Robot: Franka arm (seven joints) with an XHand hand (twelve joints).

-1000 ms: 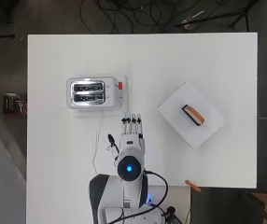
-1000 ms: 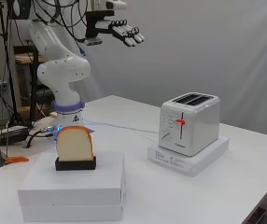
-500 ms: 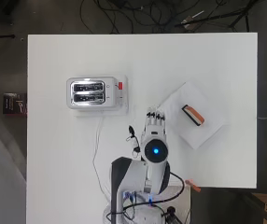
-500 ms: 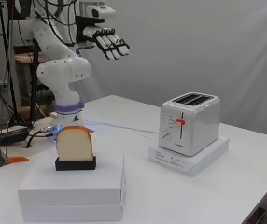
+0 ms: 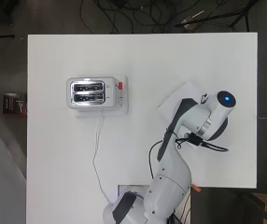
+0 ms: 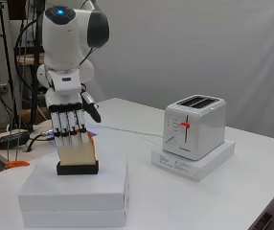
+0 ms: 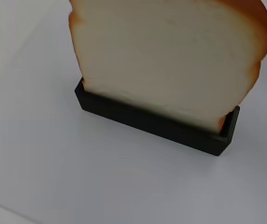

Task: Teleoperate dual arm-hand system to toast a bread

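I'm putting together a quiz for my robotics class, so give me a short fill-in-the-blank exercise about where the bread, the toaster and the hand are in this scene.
1. The slice of bread stands upright in a ____ holder.
2. The holder sits on a stack of white ____.
3. The lever on the white toaster is ____ in colour.
4. The hand points its straight fingers ____ at the bread.

Missing words: black; boxes; red; down

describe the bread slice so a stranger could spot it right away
On the white table, find the stack of white boxes near the arm. The bread slice stands upright there in a black holder, under the robot hand; it's the only tan, crusted thing.
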